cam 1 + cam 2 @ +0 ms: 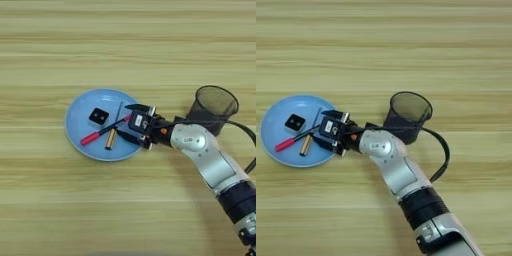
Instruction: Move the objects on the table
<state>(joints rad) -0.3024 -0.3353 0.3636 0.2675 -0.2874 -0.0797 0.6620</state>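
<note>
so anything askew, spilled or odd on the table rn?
Nothing spilled or damaged. The mesh cup stands upright on the table, apart from the blue plate. On the plate lie the black block, a small gold cylinder and the pen, which runs slantwise toward the tool at the plate's right edge.

Block (98,116), pen (102,131) on plate (80,142); block behind pen; mesh cup (213,107) right of plate.

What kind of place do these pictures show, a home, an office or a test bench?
Probably a robot test bench: a bare wooden table, a blue plate holding a pen and small black block, and a mesh cup.
</note>
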